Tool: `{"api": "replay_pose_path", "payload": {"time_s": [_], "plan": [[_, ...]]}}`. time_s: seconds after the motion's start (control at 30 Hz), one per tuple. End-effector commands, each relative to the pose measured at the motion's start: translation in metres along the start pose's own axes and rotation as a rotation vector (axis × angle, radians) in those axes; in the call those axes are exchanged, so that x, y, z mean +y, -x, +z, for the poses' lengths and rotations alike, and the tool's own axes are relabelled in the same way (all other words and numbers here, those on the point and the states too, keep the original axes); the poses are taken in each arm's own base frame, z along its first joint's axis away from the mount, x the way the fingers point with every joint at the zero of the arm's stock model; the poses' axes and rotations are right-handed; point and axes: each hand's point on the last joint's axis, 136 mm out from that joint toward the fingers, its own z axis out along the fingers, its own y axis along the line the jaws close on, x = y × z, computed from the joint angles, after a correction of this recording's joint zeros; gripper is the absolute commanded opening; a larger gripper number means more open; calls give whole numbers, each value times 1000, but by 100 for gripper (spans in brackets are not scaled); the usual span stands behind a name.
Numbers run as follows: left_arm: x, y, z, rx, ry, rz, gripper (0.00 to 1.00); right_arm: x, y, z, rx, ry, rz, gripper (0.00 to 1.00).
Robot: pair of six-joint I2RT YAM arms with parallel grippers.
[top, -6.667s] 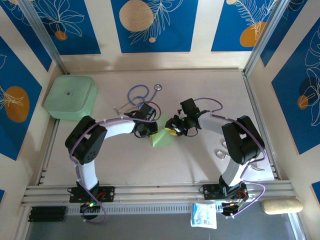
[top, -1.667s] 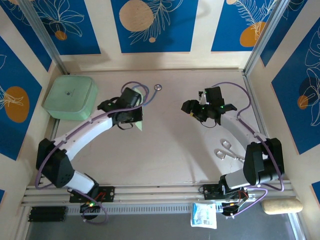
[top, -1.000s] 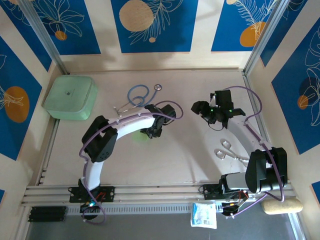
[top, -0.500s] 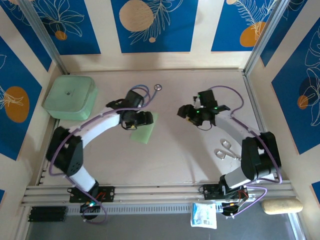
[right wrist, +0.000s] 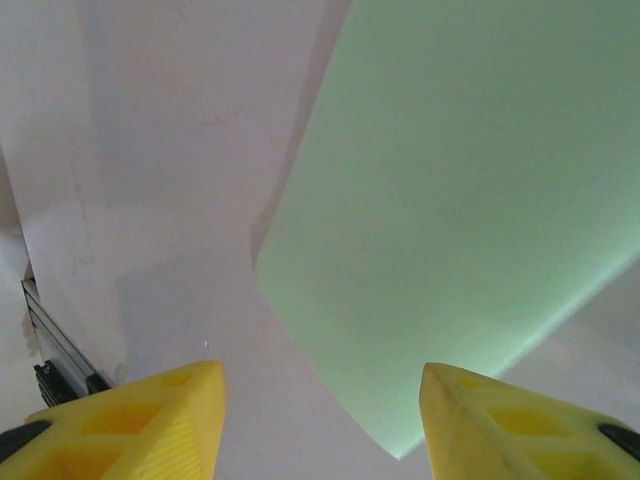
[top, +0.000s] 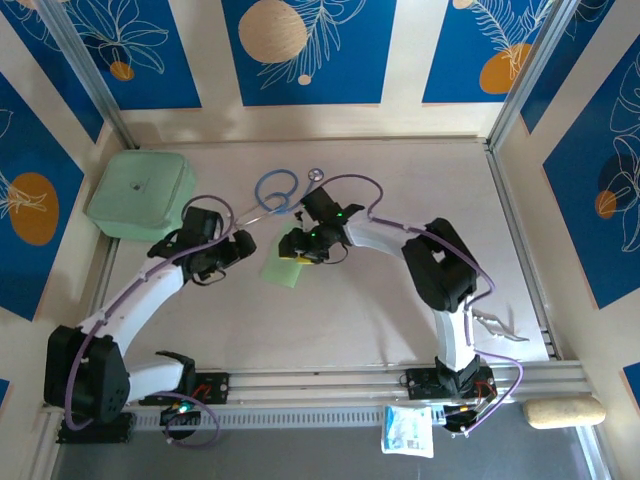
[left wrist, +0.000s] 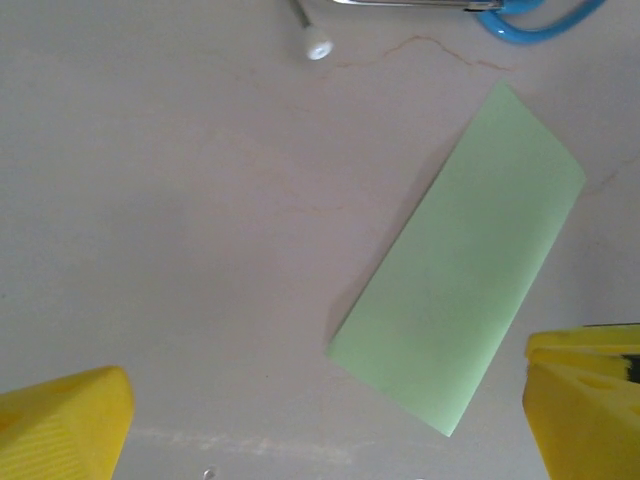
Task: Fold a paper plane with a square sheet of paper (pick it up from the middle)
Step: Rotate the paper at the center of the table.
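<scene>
Paper (top: pixel 283 270), a folded strip, lies at 4 o'clock from my left gripper (top: pixel 238 248), wide open, empty; right gripper (top: pixel 297 250) hovers above, part-open, empty, probably to crease.

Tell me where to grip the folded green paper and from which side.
Pinch the paper midway along its long edge at left in the left wrist view, coming in low from that side. It lies flat, but the shadow there hints that edge is slightly raised, leaving room for a finger.
</scene>
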Motion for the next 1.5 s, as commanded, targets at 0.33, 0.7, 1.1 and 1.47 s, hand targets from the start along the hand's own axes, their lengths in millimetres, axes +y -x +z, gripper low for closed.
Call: {"api": "replay_pose_path", "payload": {"time_s": [0.33, 0.7, 1.1, 1.47], "plan": [[-15, -7, 8, 49, -137, 10, 100, -58, -34, 25, 222, -162, -91, 51], [-47, -29, 22, 182, -305, 44, 99, -108, -62, -25, 335, -273, -440, 51], [-95, -70, 46, 300, -416, 40, 100, -68, -19, -70, -71, -158, 51, 50], [-111, -99, 75, 373, -372, -6, 86, -71, -16, -45, -48, -65, 144, 45]]}}
